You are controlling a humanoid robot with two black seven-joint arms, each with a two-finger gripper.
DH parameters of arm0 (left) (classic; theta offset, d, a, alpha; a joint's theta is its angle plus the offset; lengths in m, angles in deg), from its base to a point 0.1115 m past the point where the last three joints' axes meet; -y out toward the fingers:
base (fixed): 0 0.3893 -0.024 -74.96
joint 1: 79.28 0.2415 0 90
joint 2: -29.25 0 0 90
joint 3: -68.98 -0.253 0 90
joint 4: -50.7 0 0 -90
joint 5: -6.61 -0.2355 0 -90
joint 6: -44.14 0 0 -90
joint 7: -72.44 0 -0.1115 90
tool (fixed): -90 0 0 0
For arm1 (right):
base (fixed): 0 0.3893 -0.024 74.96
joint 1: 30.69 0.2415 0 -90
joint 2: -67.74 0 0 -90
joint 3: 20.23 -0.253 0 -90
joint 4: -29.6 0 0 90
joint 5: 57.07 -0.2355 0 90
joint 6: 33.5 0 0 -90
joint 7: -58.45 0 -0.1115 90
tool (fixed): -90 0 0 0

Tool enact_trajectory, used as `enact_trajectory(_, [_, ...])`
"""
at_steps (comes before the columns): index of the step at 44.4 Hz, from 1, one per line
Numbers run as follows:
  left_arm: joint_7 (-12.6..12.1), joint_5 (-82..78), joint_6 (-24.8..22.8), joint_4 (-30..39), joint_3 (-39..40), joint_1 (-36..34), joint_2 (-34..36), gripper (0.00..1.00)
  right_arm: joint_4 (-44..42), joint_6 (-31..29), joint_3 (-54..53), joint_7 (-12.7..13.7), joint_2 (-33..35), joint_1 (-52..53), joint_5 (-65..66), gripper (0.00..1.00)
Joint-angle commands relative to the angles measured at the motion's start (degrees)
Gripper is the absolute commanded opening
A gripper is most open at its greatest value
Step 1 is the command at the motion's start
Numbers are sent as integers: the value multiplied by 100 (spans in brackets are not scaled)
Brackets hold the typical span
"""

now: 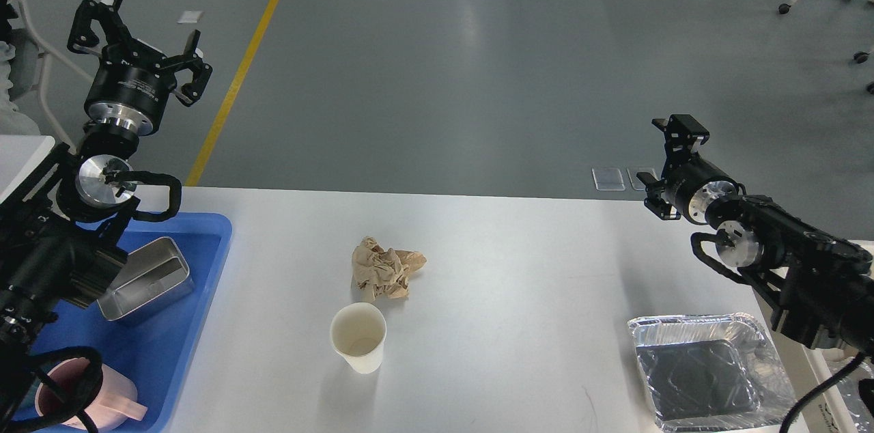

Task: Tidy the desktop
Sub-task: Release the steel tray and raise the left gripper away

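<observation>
Desktop [519,269] is filling the lower half of the head view, white-grey, its far edge running across mid-frame with grey floor [478,64] beyond. Crumpled brown paper [384,270] is lying near the middle of it. White paper cup [359,337] is standing upright just in front of the paper, mouth open, close but apart from it. Foil tray [710,368] is sitting at the right front corner, with nothing visible inside. Blue plastic tray [205,262] is sitting at the left edge, holding a metal tin [147,277], tilted, and a pink cup [109,392] at the front, partly hidden by the left arm.

Left gripper [136,30] is hanging raised above the left rear corner, over the floor side, fingers spread wide, gripping nothing. Right gripper [666,163] is hovering off the right rear edge of the desktop, well apart from the foil tray, seen nearly edge-on; fingers seem parted, but I can't tell reliably. Nothing is visible in it.

Yellow line [246,64] is running along the floor at the left.
</observation>
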Motion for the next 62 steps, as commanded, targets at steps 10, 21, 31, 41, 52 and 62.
enact_trajectory(10, [-1443, 1156, -594, -197, 495, 192, -365, 98, 265, -839, 714, -81, 418, 42, 1149, 100])
enact_trajectory(21, [-1426, 1165, -691, -188, 645, 447, -382, 98, 1662, -1085, 1576, -626, 2096, -45, 3083, 99])
enact_trajectory(31, [-1198, 1139, -647, -188, 627, 631, -374, 98, 3472, -1112, 1849, -978, 4214, -81, 4463, 99])
enact_trajectory(41, [-1180, 1130, -603, -188, 627, 658, -391, 98, 4985, -1322, 1858, -1022, 6051, -63, 5492, 99])
enact_trajectory(52, [-1180, 1139, -559, -171, 627, 649, -382, 98, 5811, -2051, 1638, -1040, 7511, 455, 5677, 100])
enact_trajectory(62, [-1180, 1139, -550, -171, 627, 649, -391, 98, 5917, -3230, 1163, -1048, 8101, 1229, 5677, 100])
